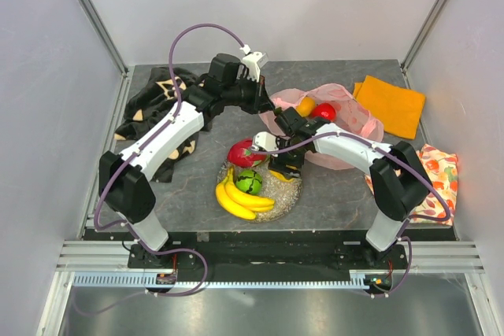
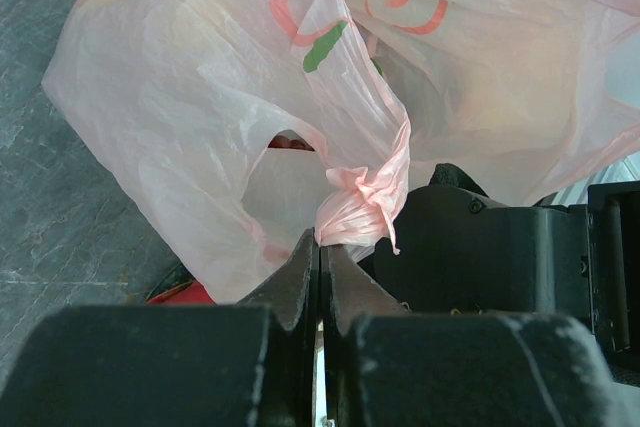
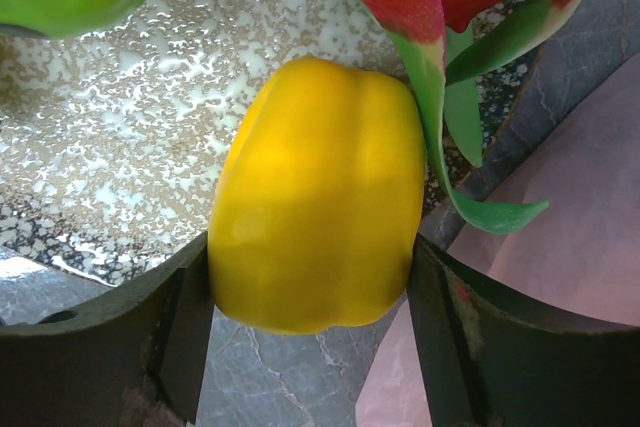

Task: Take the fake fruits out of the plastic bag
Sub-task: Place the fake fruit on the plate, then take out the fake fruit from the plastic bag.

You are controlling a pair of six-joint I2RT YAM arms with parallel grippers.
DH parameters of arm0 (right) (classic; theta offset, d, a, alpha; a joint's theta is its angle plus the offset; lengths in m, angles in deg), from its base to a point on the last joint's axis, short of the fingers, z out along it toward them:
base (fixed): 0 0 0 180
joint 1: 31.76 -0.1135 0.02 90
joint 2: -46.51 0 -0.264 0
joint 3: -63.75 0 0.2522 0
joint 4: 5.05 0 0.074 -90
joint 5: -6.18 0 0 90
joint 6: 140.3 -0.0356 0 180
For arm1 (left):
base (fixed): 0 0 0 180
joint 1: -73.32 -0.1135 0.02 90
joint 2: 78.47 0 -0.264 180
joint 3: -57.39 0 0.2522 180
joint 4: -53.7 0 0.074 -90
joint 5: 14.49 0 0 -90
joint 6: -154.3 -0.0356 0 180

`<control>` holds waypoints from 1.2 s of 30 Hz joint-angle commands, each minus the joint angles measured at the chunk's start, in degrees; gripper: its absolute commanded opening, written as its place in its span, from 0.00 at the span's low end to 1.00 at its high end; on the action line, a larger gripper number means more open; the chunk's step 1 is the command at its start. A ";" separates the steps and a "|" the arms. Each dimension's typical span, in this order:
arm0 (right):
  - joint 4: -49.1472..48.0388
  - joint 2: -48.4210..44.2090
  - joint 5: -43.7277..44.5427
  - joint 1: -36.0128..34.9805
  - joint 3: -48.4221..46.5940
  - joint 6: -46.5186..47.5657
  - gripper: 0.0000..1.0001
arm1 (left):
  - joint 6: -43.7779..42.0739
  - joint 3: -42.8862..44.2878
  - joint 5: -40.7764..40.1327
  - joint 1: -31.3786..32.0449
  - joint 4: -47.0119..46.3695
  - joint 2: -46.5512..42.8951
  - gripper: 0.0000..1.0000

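We see the top view looking down from above and behind the arm bases [image 1: 157, 253], far out, with the whole dark grey stone-look tabletop [image 1: 331, 194] in frame. Left wrist: close, facing along its black fingers [image 2: 300, 282] into the thin translucent pink plastic bag [image 2: 200, 97]. Right wrist: closer still, down past its fingers [image 3: 470, 347] onto the round silvery glitter plate [image 3: 130, 147]. Top view shares bag and plate with them.

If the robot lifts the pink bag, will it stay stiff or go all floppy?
Probably floppy: the plastic bag looks thin and crinkled, and it bunches where the left pincer pinches it. It is likely very light too, since light shows through it.
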 commanded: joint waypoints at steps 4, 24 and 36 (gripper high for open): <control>-1.95 -0.75 2.25 0.21 -0.05 0.32 0.98 | -1.85 -0.04 0.54 -0.10 -1.66 -1.06 0.02; 21.88 -12.63 1.38 6.53 -26.59 5.17 0.96 | -0.71 1.98 2.38 -0.01 -1.93 1.14 0.02; 8.69 1.16 -4.60 16.82 -24.40 -4.95 0.59 | 0.17 1.28 1.42 -0.19 -1.84 0.35 0.02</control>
